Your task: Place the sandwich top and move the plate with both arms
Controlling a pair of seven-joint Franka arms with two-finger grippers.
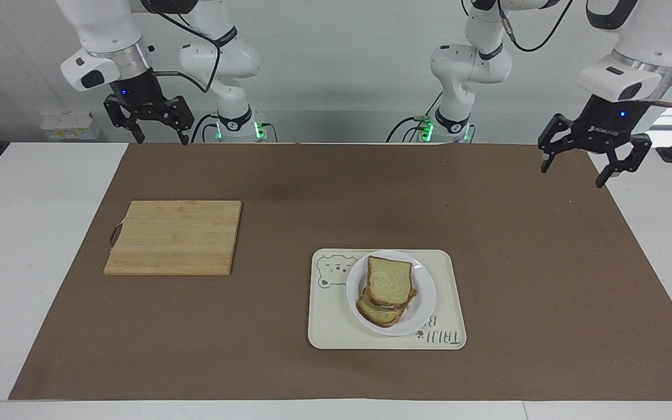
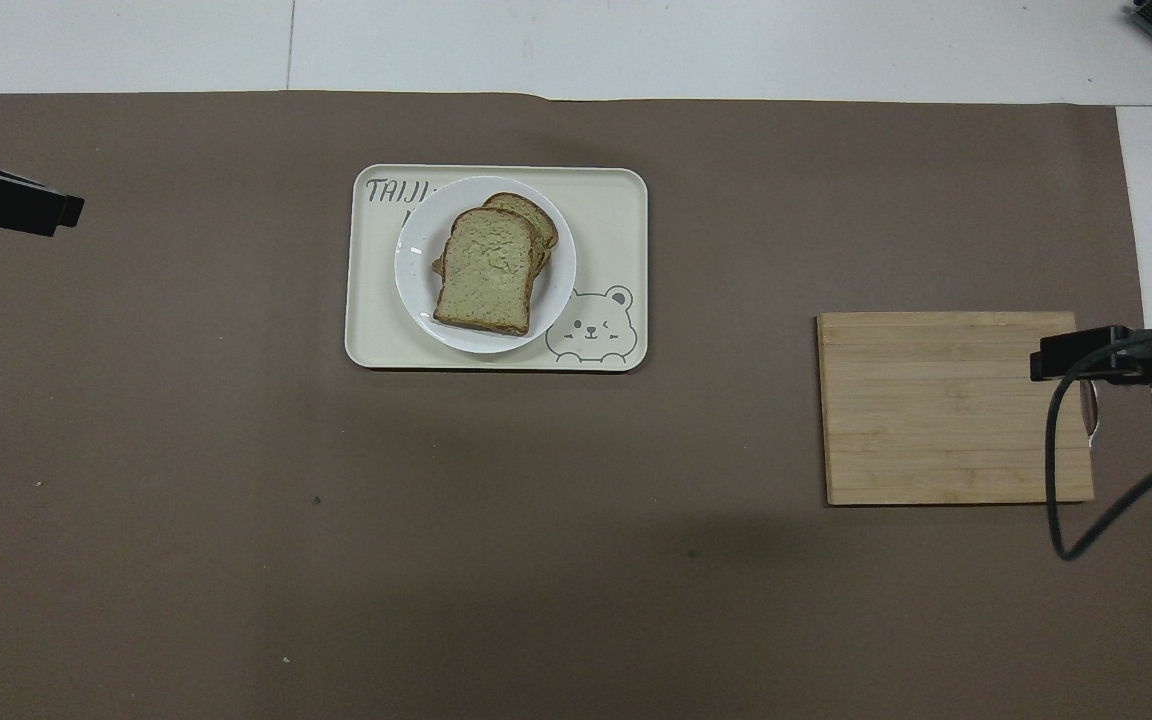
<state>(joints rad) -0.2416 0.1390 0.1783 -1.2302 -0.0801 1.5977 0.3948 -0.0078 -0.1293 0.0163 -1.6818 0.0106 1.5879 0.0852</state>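
The sandwich top [image 1: 390, 282] lies on a lower bread slice [image 1: 378, 315] on the small white plate [image 1: 427, 291], which sits on the cream bear-printed tray [image 1: 336, 326]. The overhead view also shows the sandwich top [image 2: 488, 270], the plate [image 2: 414, 270] and the tray [image 2: 616, 200]. My left gripper [image 1: 572, 175] is open and empty, high over the mat's edge at the left arm's end; its tip [image 2: 66, 210] shows in the overhead view. My right gripper [image 1: 163, 140] is open and empty, waiting raised at the right arm's end, and it also shows in the overhead view [image 2: 1041, 365].
A wooden cutting board [image 1: 175, 236] with nothing on it lies on the brown mat [image 1: 289, 192] toward the right arm's end, also seen in the overhead view [image 2: 946, 410]. The white table [image 1: 21, 233] borders the mat at both ends.
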